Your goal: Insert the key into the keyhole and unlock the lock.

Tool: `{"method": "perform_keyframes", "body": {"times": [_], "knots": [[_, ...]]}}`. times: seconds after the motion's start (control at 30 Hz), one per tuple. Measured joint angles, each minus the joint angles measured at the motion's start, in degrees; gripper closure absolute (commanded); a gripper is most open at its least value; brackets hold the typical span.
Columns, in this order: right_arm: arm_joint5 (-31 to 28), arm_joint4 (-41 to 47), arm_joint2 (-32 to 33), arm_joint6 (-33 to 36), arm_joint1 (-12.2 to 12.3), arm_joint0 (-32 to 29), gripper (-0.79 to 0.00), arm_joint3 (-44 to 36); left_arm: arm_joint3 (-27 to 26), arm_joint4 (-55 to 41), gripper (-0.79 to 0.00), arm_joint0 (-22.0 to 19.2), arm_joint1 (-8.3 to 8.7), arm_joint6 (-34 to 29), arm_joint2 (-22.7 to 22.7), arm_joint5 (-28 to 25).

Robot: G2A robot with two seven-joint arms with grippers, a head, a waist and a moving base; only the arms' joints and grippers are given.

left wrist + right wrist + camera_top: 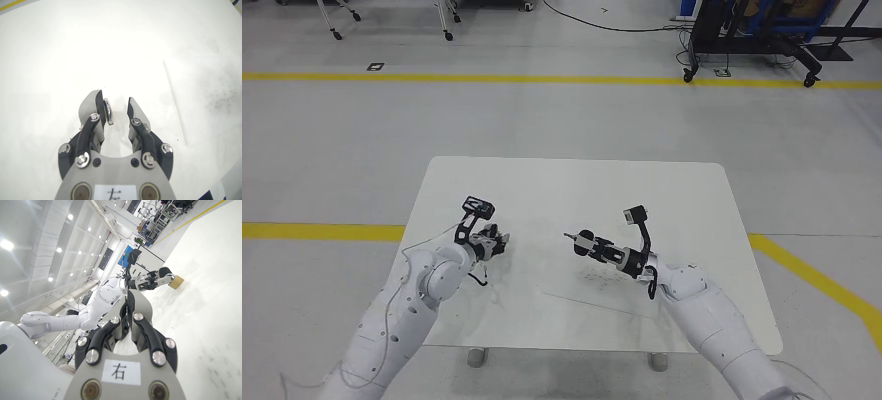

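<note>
A brass padlock (pixel 176 281) with a silver shackle rests tilted on the white table (pixel 572 180), at the tips of my left gripper (pixel 170 276). In the left wrist view the padlock (pixel 108 112) leans against one finger pad (pixel 99 106), while the other finger stands well apart from it. The left gripper (pixel 115 98) is open. My right gripper (pixel 579 241) hovers over the table's middle, shut on the key (pixel 568 237), whose thin blade points toward the left gripper (pixel 498 241). In the right wrist view the right gripper (pixel 130 292) has its fingers pressed together and the key is hidden.
A thin clear sheet (pixel 602 290) lies on the table under the right arm, and its edge (pixel 174 98) runs beside the left gripper. The table's far half is bare white surface. Carts and a frame stand on the floor beyond the table.
</note>
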Motion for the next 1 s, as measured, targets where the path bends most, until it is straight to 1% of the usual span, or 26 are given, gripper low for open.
{"method": "perform_keyframes", "body": {"times": [0.03, 0.2, 0.43, 0.6, 1.0], "knots": [[0.0, 0.0, 0.0, 0.0, 0.0, 0.0, 0.0, 0.0, -0.1, 0.4, 0.0, 0.1, -0.02, -0.2, 0.1, 0.3], [0.0, 0.0, 0.0, 0.0, 0.0, 0.0, 0.0, 0.0, -0.7, 3.3, 0.0, 0.5, -0.12, -1.9, 0.6, 2.2], [0.0, 0.0, 0.0, 0.0, 0.0, 0.0, 0.0, 0.0, -1.1, 3.3, 0.0, 1.0, -0.31, -2.1, 0.1, 3.3], [0.0, 0.0, 0.0, 0.0, 0.0, 0.0, 0.0, 0.0, -0.8, -0.1, 0.0, 1.1, -0.44, -1.4, -1.2, 2.0], [0.0, 0.0, 0.0, 0.0, 0.0, 0.0, 0.0, 0.0, -0.7, 0.6, 0.0, 1.3, -0.61, -2.7, -1.4, 0.8]]}}
